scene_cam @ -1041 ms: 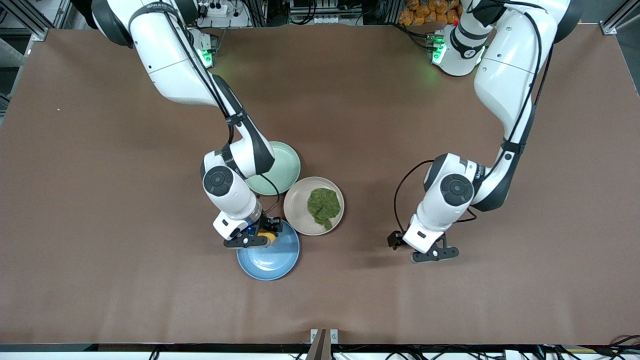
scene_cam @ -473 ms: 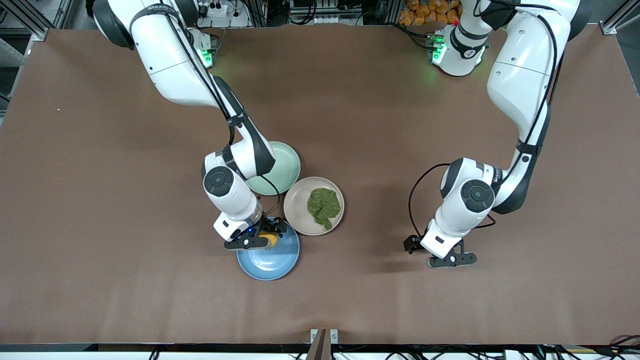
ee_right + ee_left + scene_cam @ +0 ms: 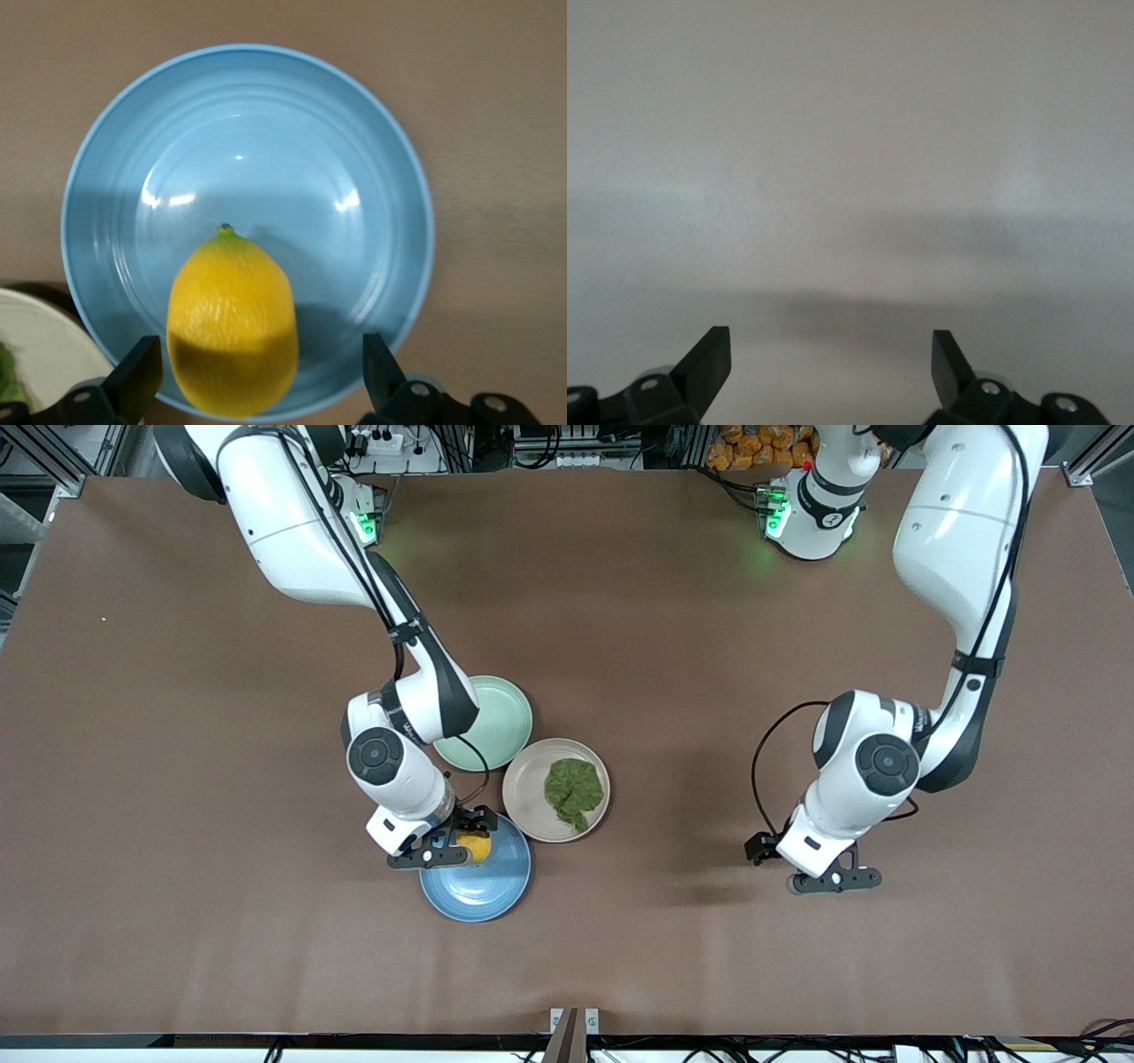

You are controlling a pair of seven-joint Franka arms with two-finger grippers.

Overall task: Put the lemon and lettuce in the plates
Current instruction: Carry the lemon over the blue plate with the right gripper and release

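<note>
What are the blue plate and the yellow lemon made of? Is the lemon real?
The blue plate looks like glazed ceramic or hard plastic: it is smooth and glossy, with small bright glints and faint rings in its bowl. Which of the two, I cannot tell. The lemon has dimpled, matte yellow skin and a small green tip. It could be real fruit or a plastic copy; the look alone leaves that open.
</note>
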